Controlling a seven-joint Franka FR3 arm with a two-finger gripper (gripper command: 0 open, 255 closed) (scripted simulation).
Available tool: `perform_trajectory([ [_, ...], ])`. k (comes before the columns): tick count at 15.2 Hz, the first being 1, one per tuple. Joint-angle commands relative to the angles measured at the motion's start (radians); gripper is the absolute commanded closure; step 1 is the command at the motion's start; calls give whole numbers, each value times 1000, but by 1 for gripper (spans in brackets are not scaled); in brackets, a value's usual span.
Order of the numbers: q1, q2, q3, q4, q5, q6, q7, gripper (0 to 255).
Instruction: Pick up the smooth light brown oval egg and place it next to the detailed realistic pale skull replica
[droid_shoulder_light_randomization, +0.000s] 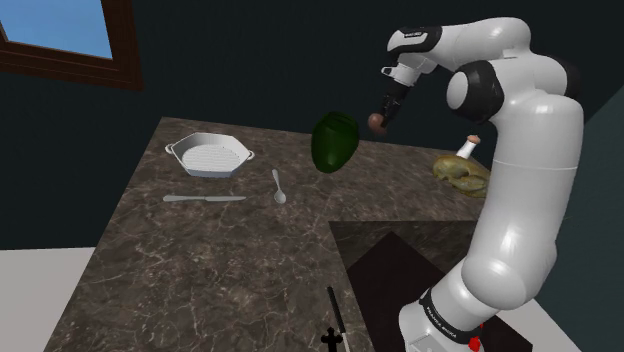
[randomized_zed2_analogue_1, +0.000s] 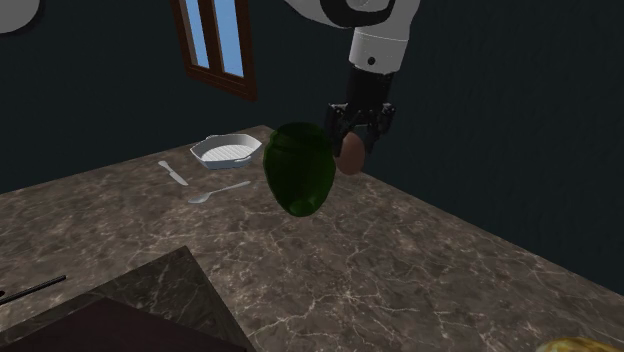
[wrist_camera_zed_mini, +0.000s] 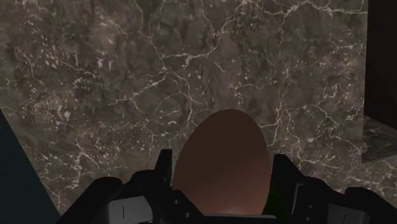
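1. The dark marbled table (droid_shoulder_light_randomization: 200, 270) carries the things.
2. The white arm (droid_shoulder_light_randomization: 520, 150) bends over the table's far side, with its jaws pointing down above the surface.
3. A dark green vase (droid_shoulder_light_randomization: 335, 140) sits just beside the jaws, on their left in the shoulder view.
4. A white two-handled dish (droid_shoulder_light_randomization: 208, 155) sits farther to that view's left.
5. The pale yellowish skull (droid_shoulder_light_randomization: 458, 170) lies at the shoulder view's right, partly behind the arm and apart from the egg.
6. A knife (droid_shoulder_light_randomization: 204, 198) and a spoon (droid_shoulder_light_randomization: 278, 186) lie in front of the dish.
7. The brown egg (wrist_camera_zed_mini: 221, 165) is clasped between the jaws in the air above the table, its rounded end poking past the fingertips.
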Motion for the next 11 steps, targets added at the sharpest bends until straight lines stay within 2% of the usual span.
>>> perform_trajectory([
  [1, -1, -3, -1, 14, -2, -16, 4, 255],
  [11, -86, -112, -80, -146, -63, 19, -182, 255],
])
